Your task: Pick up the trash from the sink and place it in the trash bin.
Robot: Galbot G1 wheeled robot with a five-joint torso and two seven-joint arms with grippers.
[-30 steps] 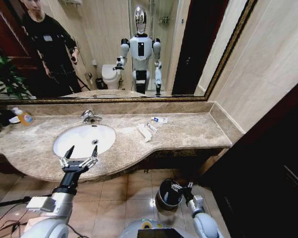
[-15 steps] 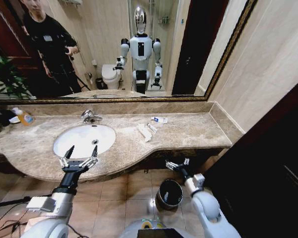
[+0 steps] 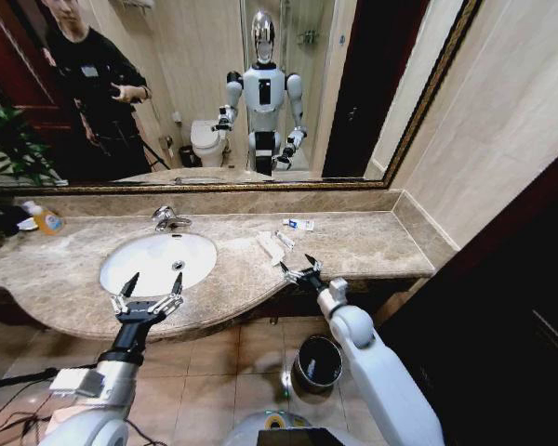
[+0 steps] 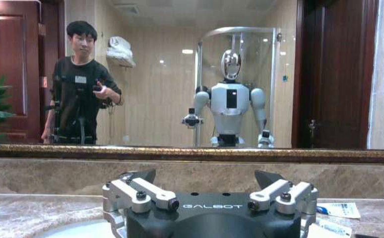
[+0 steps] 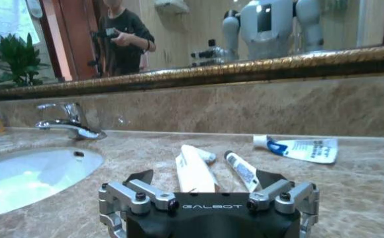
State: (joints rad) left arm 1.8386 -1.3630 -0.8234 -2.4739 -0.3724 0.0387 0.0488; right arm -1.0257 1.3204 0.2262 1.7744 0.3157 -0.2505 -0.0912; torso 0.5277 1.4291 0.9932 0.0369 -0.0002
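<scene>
Marble counter (image 3: 372, 243) holds trash (image 5: 195, 171) just beyond the open right hand (image 3: 298, 269).

The right gripper (image 3: 298, 270) hovers open-fingered at the marble counter's (image 3: 372, 243) front edge, just short of 2 white tubes (image 3: 271, 248) and a blue-printed packet (image 3: 298, 224). The left gripper (image 3: 151, 291) hangs spread over the sink's (image 3: 144, 265) near rim. The black trash bin (image 3: 317, 363) stands on the floor below.

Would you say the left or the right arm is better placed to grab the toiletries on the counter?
Right: the right gripper is open just short of the toiletries, while the left gripper hovers at the sink edge, farther away.
</scene>
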